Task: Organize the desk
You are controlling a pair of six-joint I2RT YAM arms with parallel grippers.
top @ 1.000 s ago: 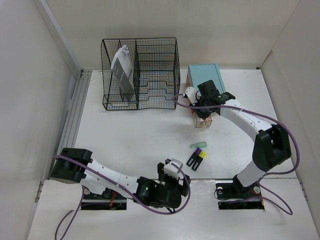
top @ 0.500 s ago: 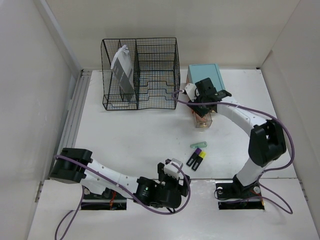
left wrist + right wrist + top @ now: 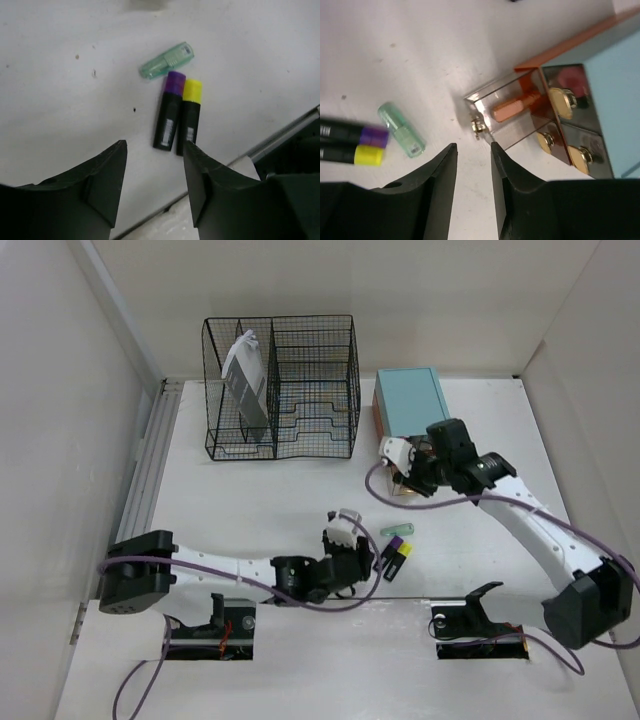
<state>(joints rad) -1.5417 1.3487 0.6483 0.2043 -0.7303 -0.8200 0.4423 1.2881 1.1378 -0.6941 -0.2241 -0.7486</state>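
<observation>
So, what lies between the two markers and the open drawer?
A small pale green tube, close to the markers; otherwise bare desk. The top view shows it.

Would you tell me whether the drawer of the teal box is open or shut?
Open: the clear drawer sticks out from the front of the teal box, with an orange stick visible inside.

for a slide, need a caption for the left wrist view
Left gripper open by a purple marker and a yellow marker side by side on the desk, green tube nearby
</observation>
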